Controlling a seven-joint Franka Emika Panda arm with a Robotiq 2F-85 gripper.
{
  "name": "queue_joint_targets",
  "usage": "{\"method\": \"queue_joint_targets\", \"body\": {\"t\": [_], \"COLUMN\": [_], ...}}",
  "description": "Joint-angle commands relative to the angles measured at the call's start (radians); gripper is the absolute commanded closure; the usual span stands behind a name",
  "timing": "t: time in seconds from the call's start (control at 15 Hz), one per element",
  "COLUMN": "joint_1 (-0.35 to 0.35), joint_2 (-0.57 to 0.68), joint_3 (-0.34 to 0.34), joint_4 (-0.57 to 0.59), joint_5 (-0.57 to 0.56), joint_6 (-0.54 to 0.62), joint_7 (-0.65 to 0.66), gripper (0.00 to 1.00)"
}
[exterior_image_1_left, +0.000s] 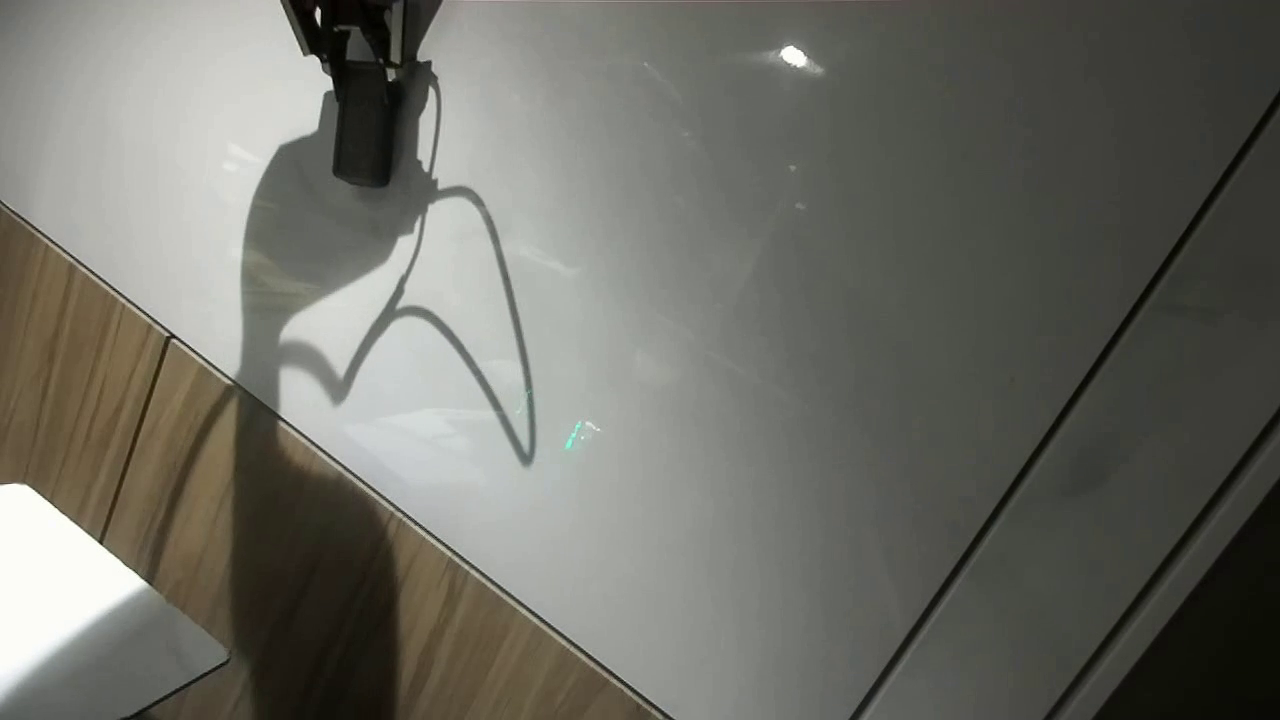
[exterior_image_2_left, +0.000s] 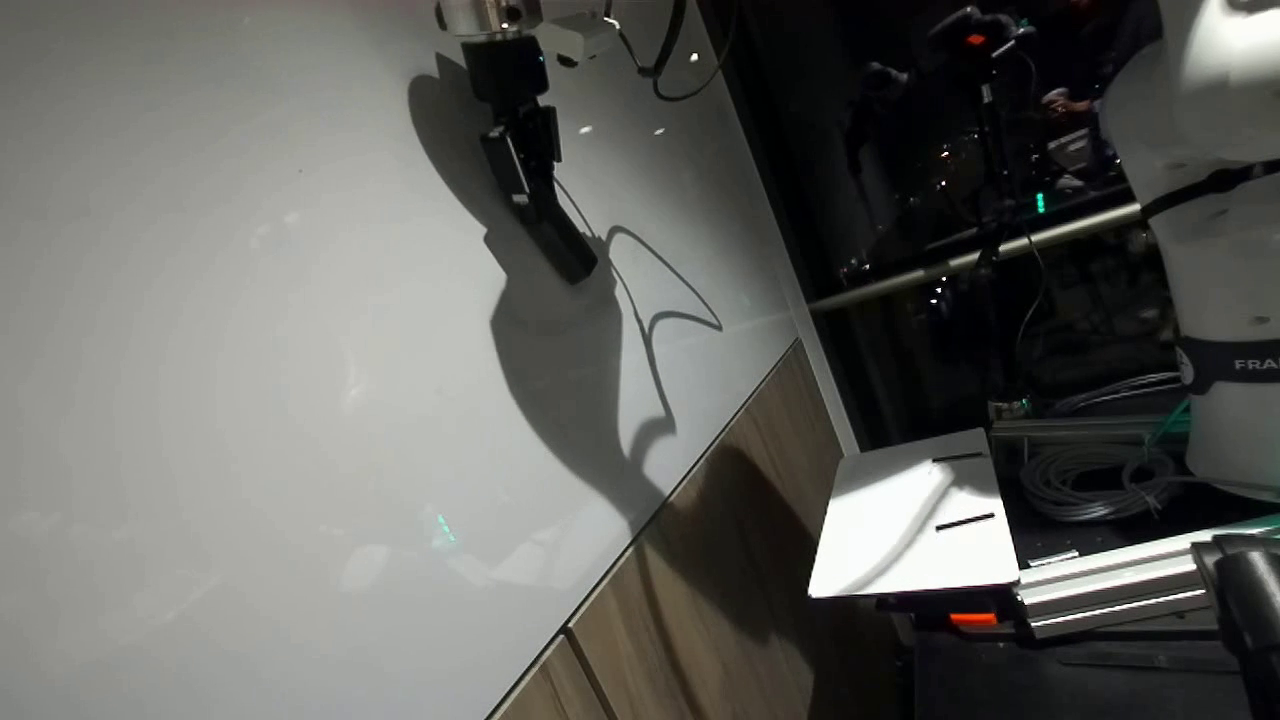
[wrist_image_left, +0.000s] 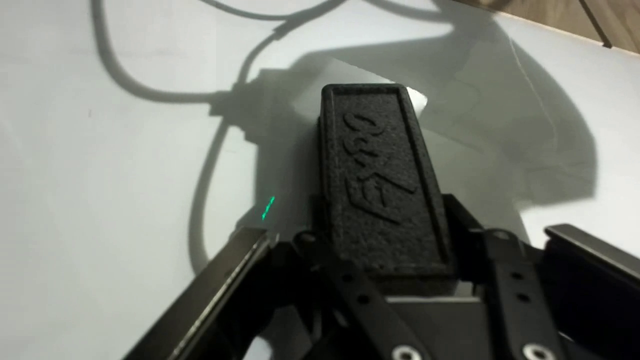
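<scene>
A dark grey block (wrist_image_left: 380, 145) with raised lettering, like a foam eraser, is held lengthwise in my gripper (wrist_image_left: 384, 217). The black fingers press on both long sides near its rear end, and its far end sticks out past them. In both exterior views the block (exterior_image_1_left: 362, 130) (exterior_image_2_left: 562, 240) points away from the gripper (exterior_image_1_left: 365, 50) (exterior_image_2_left: 525, 165), over a glossy white surface (exterior_image_1_left: 700, 300). The shadow of arm, gripper and cable lies on the surface close beside the block. I cannot tell whether the block touches the surface.
Wood-grain panels (exterior_image_1_left: 480, 620) border the white surface along a thin seam. A white plate with black strips (exterior_image_2_left: 890, 540) is beside them, near the white robot base (exterior_image_2_left: 1240, 430) and coiled cables (exterior_image_2_left: 1085, 485). Dark seams (exterior_image_1_left: 1060, 420) run along another edge.
</scene>
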Motion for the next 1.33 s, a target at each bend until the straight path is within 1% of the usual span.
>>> {"method": "queue_joint_targets", "body": {"t": [0.0, 0.07, 0.27, 0.4, 0.6, 0.73, 0.87, 1.07, 1.27], "joint_1": [-0.04, -0.057, -0.08, -0.083, -0.071, -0.07, -0.08, -0.1, -0.129], "joint_2": [-0.038, -0.016, -0.045, -0.069, -0.124, -0.168, -0.186, -0.176, -0.12], "joint_3": [-0.046, -0.063, -0.086, -0.086, -0.066, -0.053, -0.053, -0.061, -0.088], "joint_4": [-0.11, -0.123, -0.252, -0.332, -0.458, -0.53, -0.588, -0.676, -0.723], "joint_5": [-0.002, -0.001, 0.01, 0.017, 0.035, 0.039, 0.047, 0.045, 0.055], "joint_6": [0.059, 0.072, 0.105, 0.128, 0.146, 0.139, 0.14, 0.169, 0.208], "joint_7": [0.011, 0.007, 0.036, 0.061, 0.113, 0.148, 0.169, 0.194, 0.182], "gripper": [0.69, 0.69, 0.69, 0.69, 0.69, 0.69, 0.69, 0.69, 0.69]}}
